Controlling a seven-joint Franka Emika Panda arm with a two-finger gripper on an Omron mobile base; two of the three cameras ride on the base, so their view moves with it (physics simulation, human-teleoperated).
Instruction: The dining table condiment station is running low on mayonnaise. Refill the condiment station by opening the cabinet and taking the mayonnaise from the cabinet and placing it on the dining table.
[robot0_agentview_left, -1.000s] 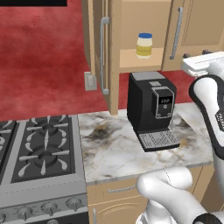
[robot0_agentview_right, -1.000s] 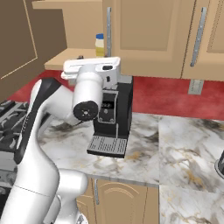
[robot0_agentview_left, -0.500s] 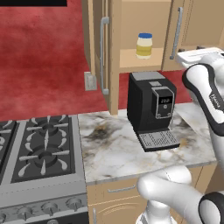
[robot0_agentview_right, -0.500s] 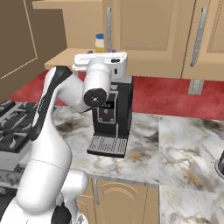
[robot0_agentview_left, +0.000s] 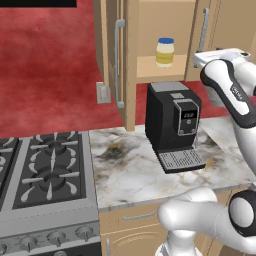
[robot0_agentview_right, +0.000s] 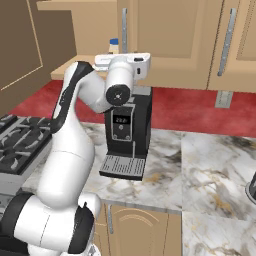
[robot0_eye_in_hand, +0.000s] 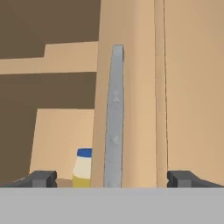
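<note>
Mayonnaise (robot0_eye_in_hand: 83, 168) on cabinet (robot0_eye_in_hand: 131, 65) shelf, apparently beyond open end effector (robot0_eye_in_hand: 111, 178).

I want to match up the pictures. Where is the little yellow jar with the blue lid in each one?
Left base view: the jar stands on the open cabinet's shelf, upper middle, above the coffee machine.
Right base view: just its top peeks out behind the arm, upper left.
Hand view: bottom, left of middle, beside the handle.
Shared landmark: that silver door handle right of the jar.
</note>
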